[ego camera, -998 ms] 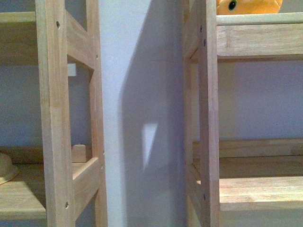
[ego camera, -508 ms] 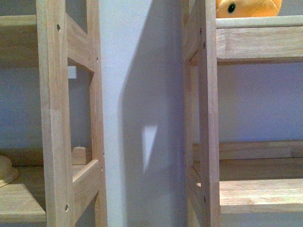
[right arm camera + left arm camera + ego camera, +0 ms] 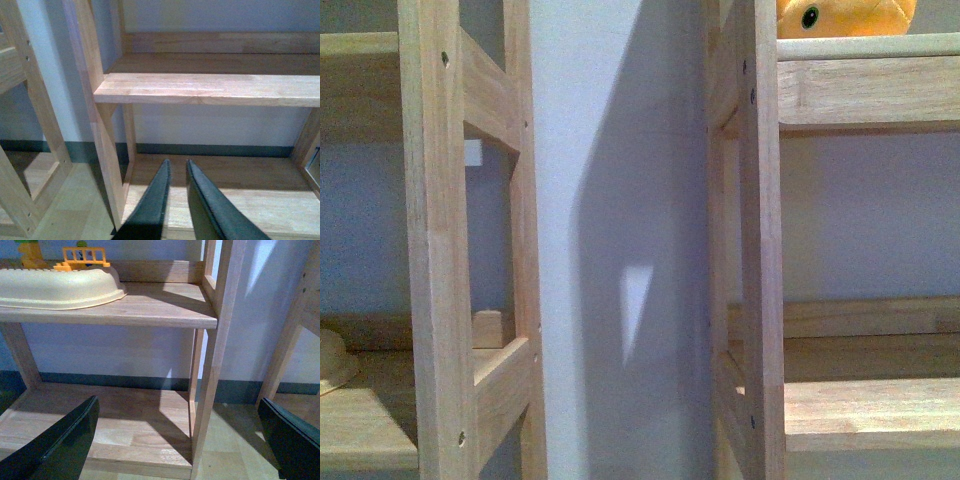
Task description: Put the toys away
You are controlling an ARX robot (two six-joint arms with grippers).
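Both tools are empty. Left tool point(image 3: 175, 440) has its fingers spread wide, one at each lower corner of its wrist view, with nothing between them; beyond it stand a bare lower shelf point(image 3: 100, 430) and, one level up, a cream tray point(image 3: 55, 287) with small plastic toys point(image 3: 82, 257) behind it. Right tool point(image 3: 175, 200) has its fingers drawn nearly together, a thin gap left, pinching nothing; it faces an empty middle shelf point(image 3: 210, 87).

From the front, neither arm shows. Two wooden racks flank a strip of wall point(image 3: 620, 200). The plush point(image 3: 845, 15) sits on the right rack's top shelf point(image 3: 865, 45), only its lower edge and one black eye in frame, so how squarely it rests is hard to tell.

Judging by this, the plush looks already stowed. Next would be pulling both arms clear of the racks without clipping the uprights point(image 3: 760, 240).
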